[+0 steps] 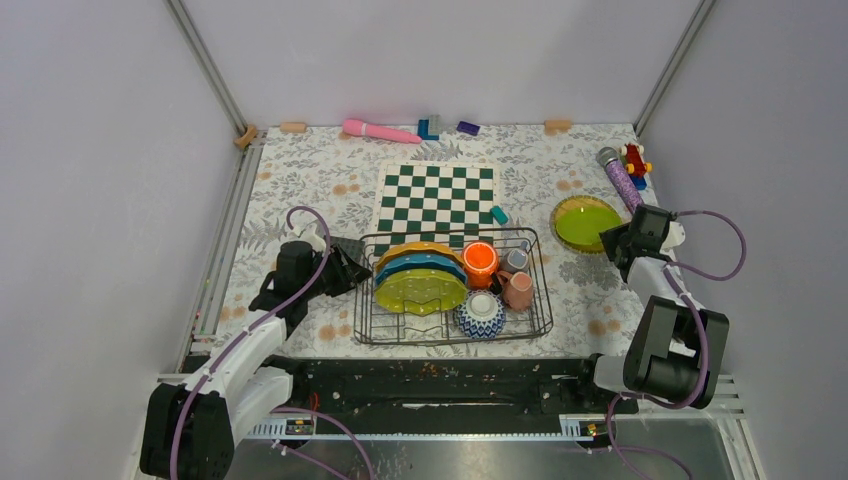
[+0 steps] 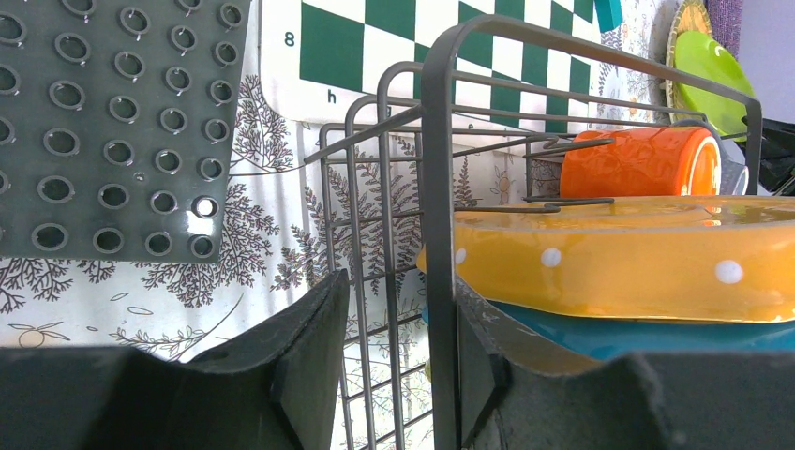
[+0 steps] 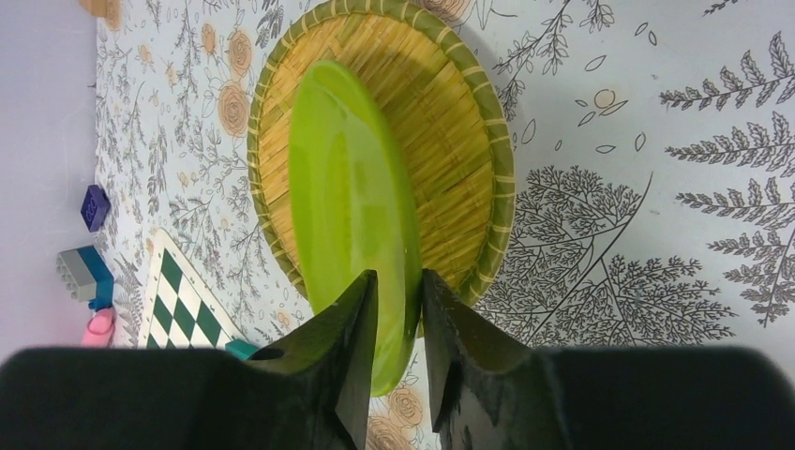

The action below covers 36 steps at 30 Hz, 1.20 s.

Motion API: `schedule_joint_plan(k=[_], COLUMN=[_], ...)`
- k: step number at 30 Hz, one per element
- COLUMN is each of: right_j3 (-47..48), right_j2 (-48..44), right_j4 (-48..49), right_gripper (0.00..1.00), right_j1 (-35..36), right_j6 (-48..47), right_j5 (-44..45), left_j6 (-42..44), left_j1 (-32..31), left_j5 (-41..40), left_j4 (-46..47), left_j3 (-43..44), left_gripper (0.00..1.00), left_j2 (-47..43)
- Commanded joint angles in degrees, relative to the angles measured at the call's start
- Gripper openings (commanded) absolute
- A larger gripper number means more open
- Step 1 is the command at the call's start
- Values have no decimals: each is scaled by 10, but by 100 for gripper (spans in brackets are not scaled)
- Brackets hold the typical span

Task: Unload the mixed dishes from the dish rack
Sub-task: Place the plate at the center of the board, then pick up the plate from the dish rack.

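While the right hand [image 3: 398, 278] sits slightly parted around the lime green round plate [image 3: 347, 187], the left hand [image 2: 398, 281] straddles the dark wire dish rack [image 2: 438, 141], grip unclear.

Table under floral-print cloth [image 1: 300, 180] is carrying: dark wire dish rack [image 1: 362, 290] sitting at 6 o'clock, green-and-white chessboard [image 1: 435, 200] lying at 12, round woven straw mat [image 1: 560, 210] at 2, pink plastic wand [image 1: 380, 131] at 11.
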Motion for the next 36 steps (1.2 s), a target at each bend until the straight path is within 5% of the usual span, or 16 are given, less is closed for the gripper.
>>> schedule_joint_plan(k=[1,8,12,23,30,36], right_j3=[-4,4,7,55,103,118], right_j2=[-19,-59,-97,-261,-289,-261], right_j4=[24,-13,-33,-67,-120,-198], right_gripper=[33,65,98,100,100,100], right_j1=[-4,-4,-4,43,360,542], right_j6=[-13,-54,-98,-262,-475,-718], right_j5=[6,10,2,-198,-290,-361], left_j6=[22,22,22,23,20,18], left_j1=[2,2,2,2,2,0], left_j5=[-26,-28,-30,-32,-27,-25], left_j4=[-24,-25,-24,-22,-17,-17], left_j3=[8,9,9,10,9,4], left_gripper=[41,42,44,44,43,43], left_j2=[7,5,4,4,11,3])
